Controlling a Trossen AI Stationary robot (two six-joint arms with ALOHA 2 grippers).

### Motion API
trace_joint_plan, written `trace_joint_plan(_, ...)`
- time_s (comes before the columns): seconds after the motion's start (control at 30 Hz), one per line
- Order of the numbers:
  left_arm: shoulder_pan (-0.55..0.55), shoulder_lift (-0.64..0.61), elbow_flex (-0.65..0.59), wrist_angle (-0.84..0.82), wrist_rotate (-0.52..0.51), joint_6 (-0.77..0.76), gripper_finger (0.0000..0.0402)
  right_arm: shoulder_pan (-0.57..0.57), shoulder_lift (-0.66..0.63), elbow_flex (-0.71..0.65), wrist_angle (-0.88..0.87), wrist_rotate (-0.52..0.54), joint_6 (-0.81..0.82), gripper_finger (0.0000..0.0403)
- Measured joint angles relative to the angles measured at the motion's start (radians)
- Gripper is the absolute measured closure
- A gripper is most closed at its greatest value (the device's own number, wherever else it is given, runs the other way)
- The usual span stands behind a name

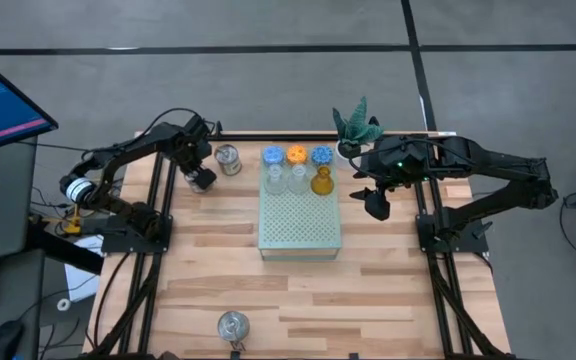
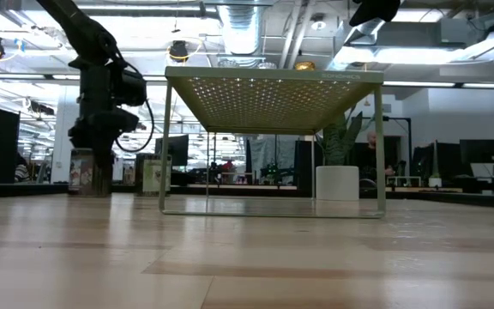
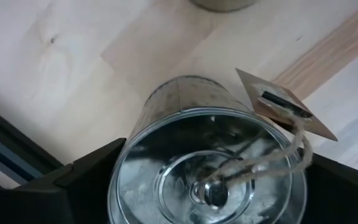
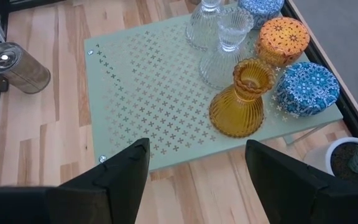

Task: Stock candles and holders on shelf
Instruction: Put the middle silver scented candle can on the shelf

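Observation:
The mint-green shelf [image 1: 300, 225] carries two blue candles [image 1: 273, 155] and an orange one [image 1: 296, 155] along its far edge. In front of them stand two clear glass holders [image 1: 285, 180] and an amber one [image 4: 241, 102]. My left gripper [image 3: 219, 152] points down, open, over an upright silver tin [image 3: 185, 106] that has a twine-tied tag [image 3: 284, 106]. Its fingers stand on either side of the tin's top. A second tin [image 1: 228, 158] stands just beyond, and a third [image 1: 233, 325] sits near the front edge. My right gripper [image 1: 376, 205] hangs open right of the shelf. My left gripper comes at the tin from above, one finger [image 3: 73, 186] on each side of the lid rim [image 3: 129, 162]. The tin stands upright on the table. Whether the fingers touch its wall, I cannot tell.
A green plant in a white pot [image 1: 356, 130] stands at the far edge, right of the shelf and close to my right arm. The near half of the shelf top [image 4: 154, 93] is bare. A dark frame rail [image 1: 158, 200] runs along the table's left side near my left arm.

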Motion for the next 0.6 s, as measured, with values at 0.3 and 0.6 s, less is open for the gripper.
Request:
trace_joint_plan(0.3,0.000,-0.044,-0.003,-0.016,-0.003,-0.032,0.0045,0.000,0.000,0.000,0.000,0.000,0.000,0.0147)
trace_joint_plan(0.6,-0.012,-0.257,0.007,-0.113,0.032,-0.104,0.0046,0.000,0.000,0.000,0.000,0.000,0.000,0.0147)
